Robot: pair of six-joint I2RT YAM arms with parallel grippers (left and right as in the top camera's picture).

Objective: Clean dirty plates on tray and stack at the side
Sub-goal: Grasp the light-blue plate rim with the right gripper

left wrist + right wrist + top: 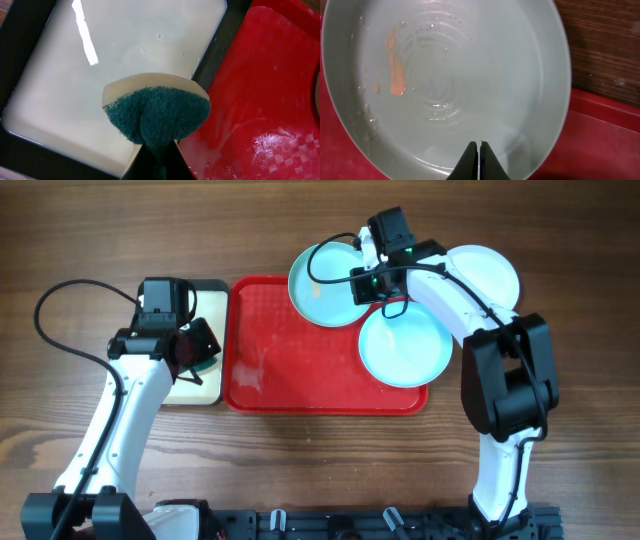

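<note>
Over the cream tray (125,50), the left end effector (155,150) pinches a green-faced sponge (157,112). The right end effector (478,145), closed and holding nothing, hovers above an orange-smeared pale blue plate (445,75) at the red tray's (290,360) far edge.

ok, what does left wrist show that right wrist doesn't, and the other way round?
Left wrist only: the left gripper shut on a green-and-cream sponge, above a black-rimmed cream rectangular tray.
Right wrist only: a pale blue round plastic plate with an orange smear, the right gripper shut at its near rim (can't tell if it pinches the rim), and the wooden table.
Both: the large red rectangular plastic tray.
</note>
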